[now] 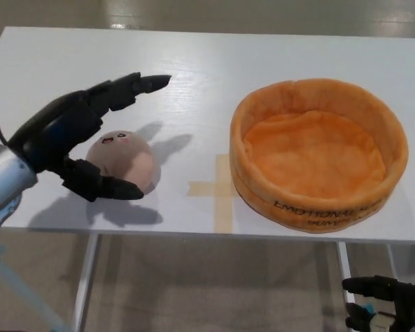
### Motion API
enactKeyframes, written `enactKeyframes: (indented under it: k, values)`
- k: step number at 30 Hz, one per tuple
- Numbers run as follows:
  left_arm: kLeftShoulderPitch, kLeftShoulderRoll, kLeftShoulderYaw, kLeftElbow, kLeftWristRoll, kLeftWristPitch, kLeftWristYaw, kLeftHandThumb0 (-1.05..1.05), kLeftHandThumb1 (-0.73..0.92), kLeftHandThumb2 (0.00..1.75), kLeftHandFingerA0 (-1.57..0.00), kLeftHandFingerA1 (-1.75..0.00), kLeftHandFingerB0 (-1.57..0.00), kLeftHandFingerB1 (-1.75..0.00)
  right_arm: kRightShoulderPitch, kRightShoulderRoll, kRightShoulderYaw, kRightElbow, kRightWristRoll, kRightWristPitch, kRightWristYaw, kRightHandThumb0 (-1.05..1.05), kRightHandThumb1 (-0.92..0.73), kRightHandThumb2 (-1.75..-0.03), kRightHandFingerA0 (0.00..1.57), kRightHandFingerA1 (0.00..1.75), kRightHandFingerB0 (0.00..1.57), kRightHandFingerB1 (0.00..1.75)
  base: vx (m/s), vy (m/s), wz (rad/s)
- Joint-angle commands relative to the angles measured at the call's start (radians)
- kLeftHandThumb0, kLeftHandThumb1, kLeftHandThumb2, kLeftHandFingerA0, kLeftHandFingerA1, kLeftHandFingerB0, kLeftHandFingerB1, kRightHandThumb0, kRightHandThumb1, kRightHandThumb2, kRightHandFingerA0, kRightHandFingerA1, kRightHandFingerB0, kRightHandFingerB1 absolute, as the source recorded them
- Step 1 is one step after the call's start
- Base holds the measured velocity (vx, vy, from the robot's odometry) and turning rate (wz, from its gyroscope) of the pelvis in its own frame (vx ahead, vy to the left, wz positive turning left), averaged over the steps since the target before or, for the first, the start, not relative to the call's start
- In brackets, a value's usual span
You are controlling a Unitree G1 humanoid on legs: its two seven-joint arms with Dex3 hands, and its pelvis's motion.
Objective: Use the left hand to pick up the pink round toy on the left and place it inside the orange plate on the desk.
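One pink round toy [122, 160], one orange plate [318, 155], one desk [207, 76].

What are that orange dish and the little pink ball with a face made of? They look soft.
Both look like plush fabric. The orange plate has a fuzzy matte nap, thick padded walls and a seam at the rim. The pink round toy is matte and velvety with a stitched or printed face; likely stuffed, though nothing here shows its filling.

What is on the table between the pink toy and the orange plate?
In the head view, only a tan tape cross lies on the table between the pink toy and orange plate.
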Motion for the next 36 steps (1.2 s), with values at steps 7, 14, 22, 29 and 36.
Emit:
enactKeyframes:
  k: [7, 14, 22, 29, 36]
  values:
    - [-0.141, -0.039, -0.243, 0.383, 0.425, 0.057, 0.368, -0.28, 0.38, 0.52, 0.00, -0.15, -0.13, -0.29, 0.007, -0.003, -0.006, 0.009, 0.008, 0.002, 0.002, -0.21, -0.62, -0.58, 0.78, 0.56, 0.70, 0.51, 0.00, 0.000, 0.00]
    - [-0.174, -0.086, -0.289, 0.515, 0.399, 0.035, 0.395, -0.31, 0.65, 0.60, -0.29, -0.33, -0.33, -0.32, 0.005, -0.002, -0.008, 0.010, 0.009, 0.005, 0.000, -0.21, -0.61, -0.57, 0.79, 0.57, 0.70, 0.51, 0.00, 0.000, 0.00]
    - [-0.194, -0.126, -0.290, 0.573, 0.400, 0.033, 0.519, -0.30, 0.81, 0.66, -0.64, -1.55, -0.71, -0.99, 0.001, -0.002, -0.013, 0.011, 0.014, 0.010, 0.003, -0.21, -0.61, -0.57, 0.78, 0.57, 0.69, 0.51, 0.00, 0.000, 0.00]
    - [-0.208, -0.120, -0.277, 0.566, 0.406, -0.019, 0.593, -0.30, 0.82, 0.67, -0.66, -1.57, -0.76, -0.84, 0.001, -0.001, -0.015, 0.009, 0.012, 0.005, 0.004, -0.21, -0.61, -0.57, 0.79, 0.56, 0.68, 0.50, 0.00, 0.000, 0.00]
    - [-0.241, -0.114, -0.237, 0.532, 0.386, -0.065, 0.618, -0.31, 0.82, 0.61, -0.68, -1.72, -0.53, -1.46, 0.000, -0.003, -0.016, 0.009, 0.013, 0.006, 0.006, -0.20, -0.62, -0.58, 0.78, 0.56, 0.68, 0.50, 0.00, 0.000, 0.00]
